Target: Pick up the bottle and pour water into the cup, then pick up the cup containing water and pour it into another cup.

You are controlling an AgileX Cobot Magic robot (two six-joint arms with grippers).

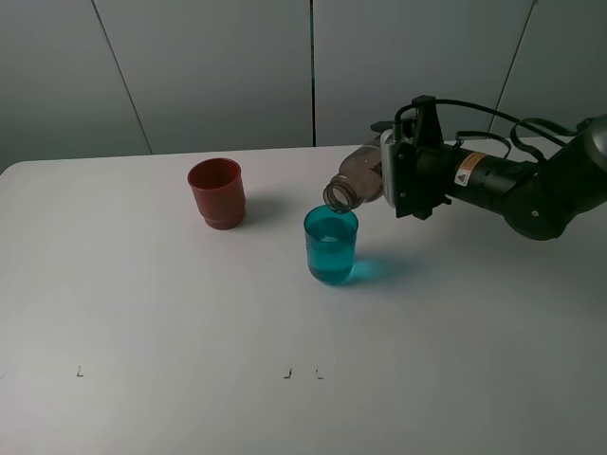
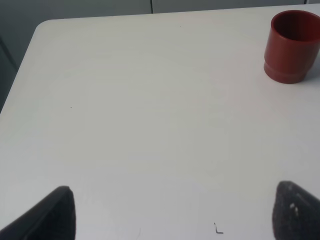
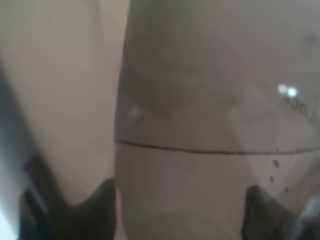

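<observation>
Jaws of the right gripper grip the bottle, tilted with its mouth above the teal cup, mid-table. Risks: slight drift sends water onto the table; a dipped neck could tip the teal cup.

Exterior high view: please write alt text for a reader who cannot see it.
The right end effector holds the bottle tipped, its mouth above the teal cup, which holds water. A red-brown cup stands apart to the left on the table.
</observation>
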